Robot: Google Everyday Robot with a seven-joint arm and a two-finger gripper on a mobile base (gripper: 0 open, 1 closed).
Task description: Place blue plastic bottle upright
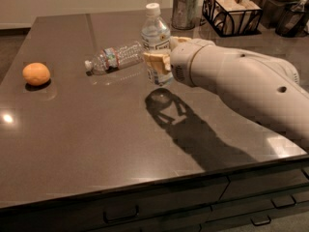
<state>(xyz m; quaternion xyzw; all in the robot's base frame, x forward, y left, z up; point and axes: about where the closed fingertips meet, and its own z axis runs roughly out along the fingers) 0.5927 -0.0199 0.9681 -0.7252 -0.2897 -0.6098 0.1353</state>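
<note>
**Item: worktop, dark brown, glossy (96, 144).**
- Edges: front edge ran across the lower frame, w/ drawers (120, 214) below it. Left edge slanted from the far-left corner toward the viewer, floor beyond it. Far edge met a pale wall.
- Open room: broad bare stretch across front and centre-left. Only the arm's shadow (193, 129) lay there.
- Clutter, back right: metal cup (185, 13) w/ pale contents, wire basket (231, 11) of tan blocks, dark containers (285, 6) at the corner.
- Left side: orange (36, 74) near the left edge, well apart from all else.
- Centre-back: slim ribbed bottle (113, 58) lay on its side, cap to the left, just left of the gripper.

**Item: blue plastic bottle (155, 35).**
- Stood upright at centre-back, in front of the metal cup.
- Stout, clear, w/ white cap on top.
- Pale blue-and-white label round the body, partly hidden by a finger.
- Could not tell whether the base touched the top.

**Item: gripper (163, 52).**
- Reached in from the right on a bulky white arm (241, 81).
- Tan fingers (155, 61) sat either side of the blue plastic bottle at mid-body, pinching it.
</note>
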